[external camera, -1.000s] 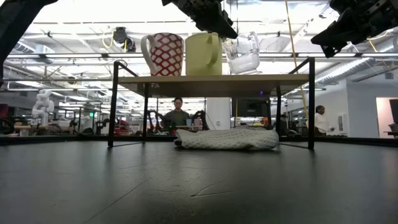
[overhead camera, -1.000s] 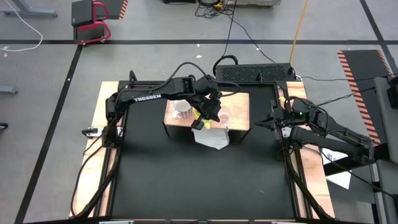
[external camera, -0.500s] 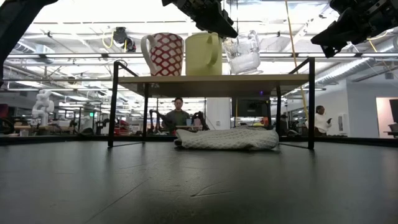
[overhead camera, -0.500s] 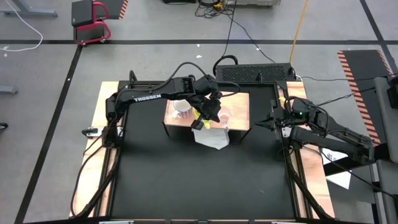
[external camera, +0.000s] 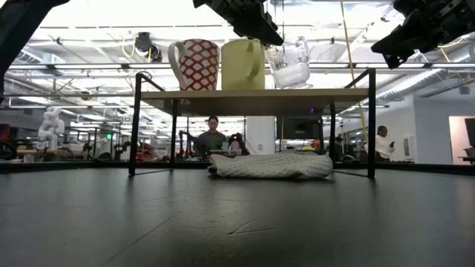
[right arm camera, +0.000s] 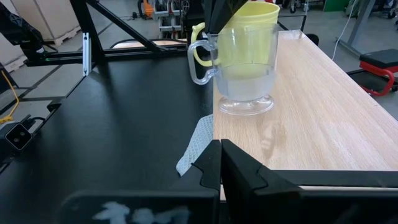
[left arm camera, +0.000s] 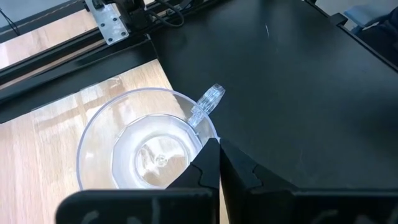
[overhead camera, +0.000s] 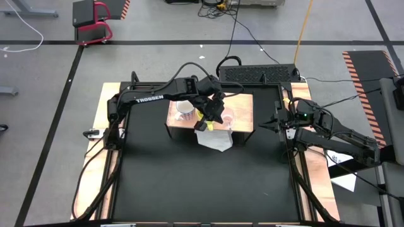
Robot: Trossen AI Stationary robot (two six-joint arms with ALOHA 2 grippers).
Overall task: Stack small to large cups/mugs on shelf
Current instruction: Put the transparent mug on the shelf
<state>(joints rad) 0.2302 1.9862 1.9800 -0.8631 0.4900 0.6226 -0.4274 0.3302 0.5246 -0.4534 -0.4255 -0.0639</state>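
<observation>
On the black bench (external camera: 237, 222), a white cloth (external camera: 271, 165) lies under the shelf (external camera: 252, 93). On the shelf, three upright vessels stand in a row: white mug (external camera: 194, 64), yellow mug (external camera: 243, 64), clear glass cup (external camera: 289, 65) with its handle toward the bench's front. The left gripper (overhead camera: 214, 113) is at the cup's rim, fingers (left arm camera: 208, 168) clenched together, grasping it. The right gripper (overhead camera: 268, 124) waits beside the shelf, fingers (right arm camera: 211, 165) clenched, empty.

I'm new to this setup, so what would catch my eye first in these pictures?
Three vessels line the shelf: a white mug with red pattern, a yellow mug and a clear glass cup. The left end effector is shut on the glass cup's rim. A white cloth lies under the shelf.
</observation>
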